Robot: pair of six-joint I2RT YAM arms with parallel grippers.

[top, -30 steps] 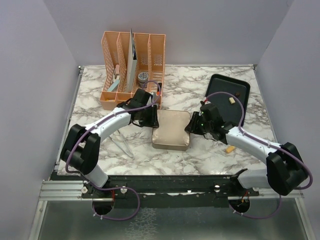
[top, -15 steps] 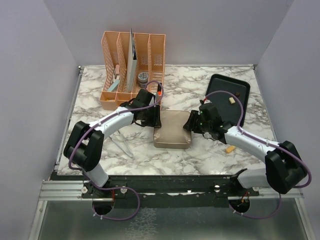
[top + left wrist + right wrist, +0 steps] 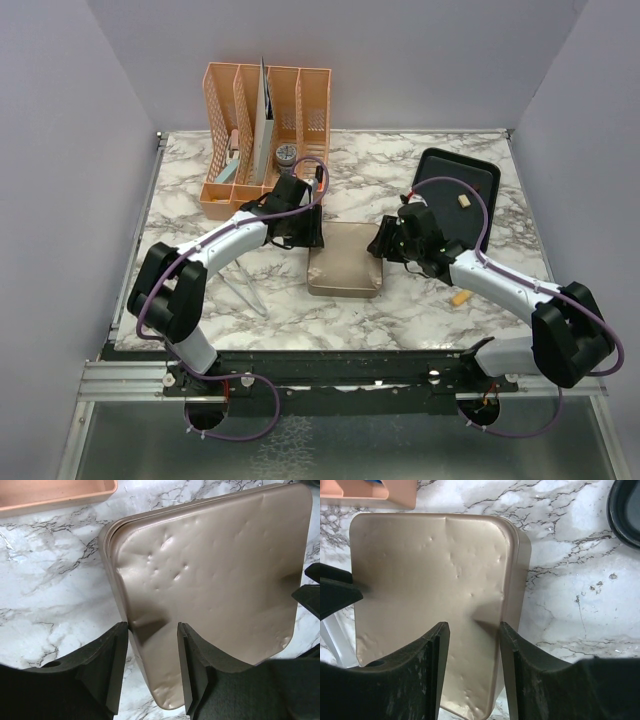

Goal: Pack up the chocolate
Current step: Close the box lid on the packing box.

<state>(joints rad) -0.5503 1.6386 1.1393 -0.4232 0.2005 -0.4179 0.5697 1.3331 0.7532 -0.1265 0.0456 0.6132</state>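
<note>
The square gold tin [image 3: 344, 259] lies mid-table with its dented lid on; whatever is inside is hidden. My left gripper [image 3: 311, 233] hovers over its left edge, open, the fingers [image 3: 114, 650] straddling the rim of the gold tin [image 3: 215, 575] without pinching it. My right gripper [image 3: 384, 243] is open over the right edge of the tin [image 3: 430, 585] in the same way. One cream piece of chocolate [image 3: 463, 200] lies on the black tray [image 3: 482, 172]. A light brown piece [image 3: 460, 297] lies on the marble beside my right arm.
An orange file organiser [image 3: 265, 130] with papers and a small round tin [image 3: 286, 153] stands at the back left, close behind my left gripper. A thin clear stand [image 3: 243, 289] lies left of the gold tin. Small crumbs [image 3: 600, 582] dot the marble.
Both grippers have opened and let go of the lid, which now lies flat on the tin. Both wrists shifted slightly toward the back.
</note>
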